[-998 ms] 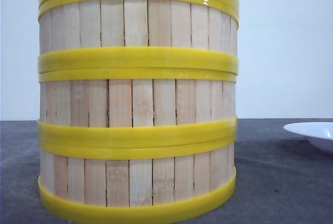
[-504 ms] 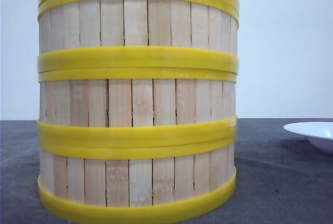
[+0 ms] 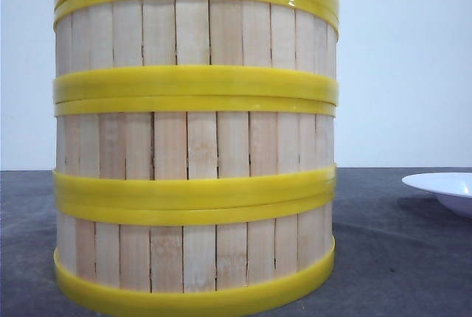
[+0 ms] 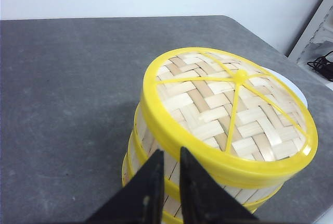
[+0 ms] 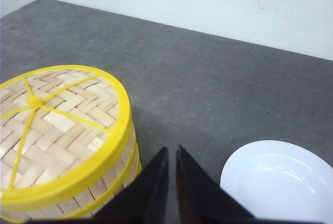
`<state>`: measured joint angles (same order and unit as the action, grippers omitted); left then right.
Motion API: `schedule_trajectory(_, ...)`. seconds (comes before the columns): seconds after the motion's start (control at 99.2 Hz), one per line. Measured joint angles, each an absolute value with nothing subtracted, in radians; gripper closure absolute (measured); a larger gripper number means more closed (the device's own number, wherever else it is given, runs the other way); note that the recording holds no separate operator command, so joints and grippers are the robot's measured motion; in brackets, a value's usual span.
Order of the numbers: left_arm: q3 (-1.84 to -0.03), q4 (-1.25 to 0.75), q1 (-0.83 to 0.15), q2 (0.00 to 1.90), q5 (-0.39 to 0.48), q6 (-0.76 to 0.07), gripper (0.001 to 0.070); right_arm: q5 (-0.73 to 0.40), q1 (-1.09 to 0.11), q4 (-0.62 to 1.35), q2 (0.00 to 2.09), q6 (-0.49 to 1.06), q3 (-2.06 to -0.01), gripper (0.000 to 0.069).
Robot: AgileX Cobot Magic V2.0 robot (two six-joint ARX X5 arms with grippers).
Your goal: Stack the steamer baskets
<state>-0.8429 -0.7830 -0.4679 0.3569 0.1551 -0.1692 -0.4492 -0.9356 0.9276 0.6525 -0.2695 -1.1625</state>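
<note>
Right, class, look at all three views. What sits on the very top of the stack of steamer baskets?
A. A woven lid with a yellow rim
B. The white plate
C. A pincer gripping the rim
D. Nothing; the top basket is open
A. In both wrist views a woven lid with a yellow rim caps the steamer baskets, while the white plate rests apart on the table and neither pincer touches the stack.

I get even, bright, diffuse light in all three views. Glare sits as small white streaks on the yellow top rim of the steamer baskets [image 3: 193,140] in the front view. The stack throws a soft shadow on the bench [image 4: 62,88] beyond my left tool [image 4: 171,177]. Both tools show as flat black shapes, slightly soft; the front view is mildly grainy.
</note>
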Motion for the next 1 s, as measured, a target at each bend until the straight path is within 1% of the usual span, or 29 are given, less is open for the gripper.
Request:
schedule_trajectory(0.887, -0.843, -0.785, -0.465, 0.356, 0.155, -0.172, 0.0683, -0.449, -0.936, 0.926, 0.653, -0.270, -1.163, 0.0680)
schedule_trajectory(0.918, -0.843, -0.785, -0.459, 0.355, 0.154, -0.167, 0.0683, -0.449, -0.936, 0.926, 0.653, -0.270, -1.163, 0.0680)
schedule_trajectory(0.998, -0.843, -0.774, -0.419, 0.346, 0.152, -0.119, 0.0683, -0.449, -0.936, 0.926, 0.653, -0.270, -1.163, 0.0680)
